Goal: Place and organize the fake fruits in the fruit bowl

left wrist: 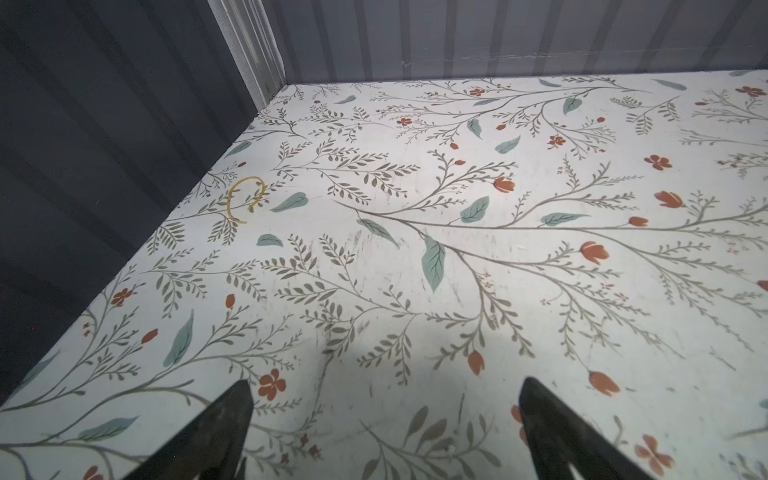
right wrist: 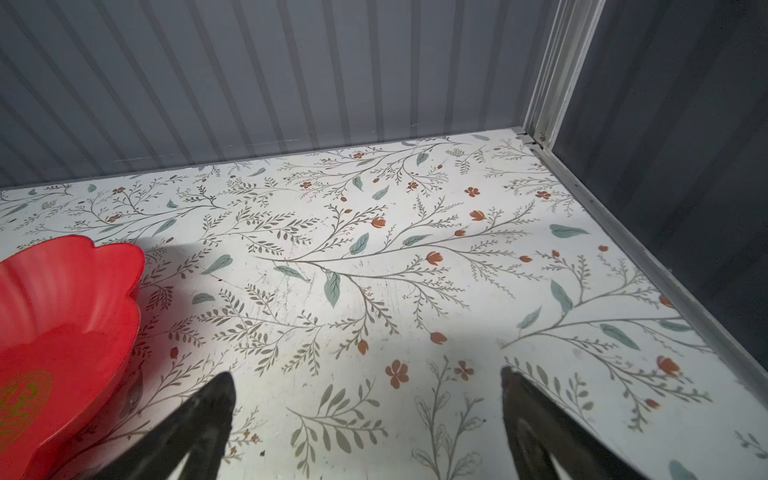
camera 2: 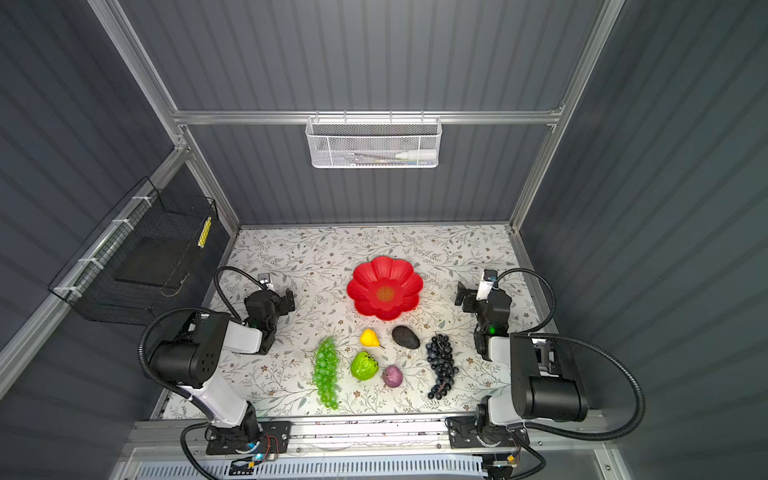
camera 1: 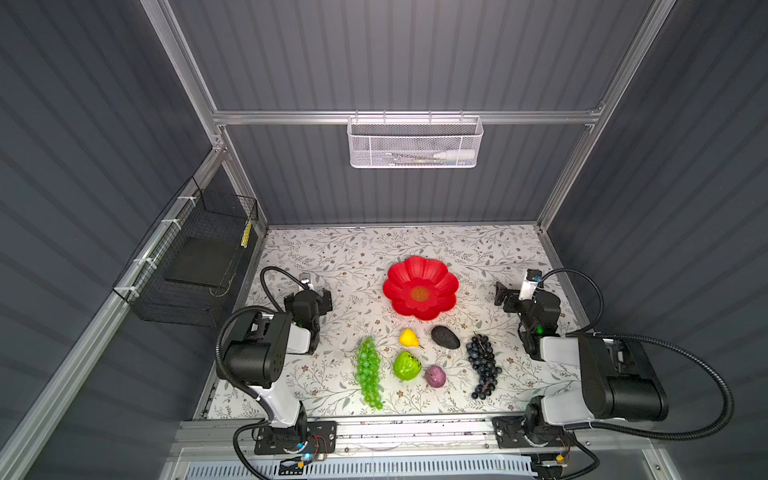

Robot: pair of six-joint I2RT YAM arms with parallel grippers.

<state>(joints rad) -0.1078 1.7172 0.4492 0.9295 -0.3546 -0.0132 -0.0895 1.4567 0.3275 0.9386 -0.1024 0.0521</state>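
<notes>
Wrist views show left pincer (left wrist: 385, 380) and right pincer (right wrist: 365, 370) wide, empty; green grape bunch (camera 1: 369, 372) looks light, floppy: pinch mid-cluster.

Six fake fruits (camera 2: 364, 365) lie on the floral table (camera 2: 291, 257), all outside the red fruit bowl (camera 2: 385, 291) nearby.

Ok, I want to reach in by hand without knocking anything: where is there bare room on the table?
Free: the wide strip between the fruit bowl and the back wall, plus the patches either side of the bowl, toward the left gripper and the right gripper. Crowded: in front of the bowl, from the green grapes across to the dark grapes.
</notes>
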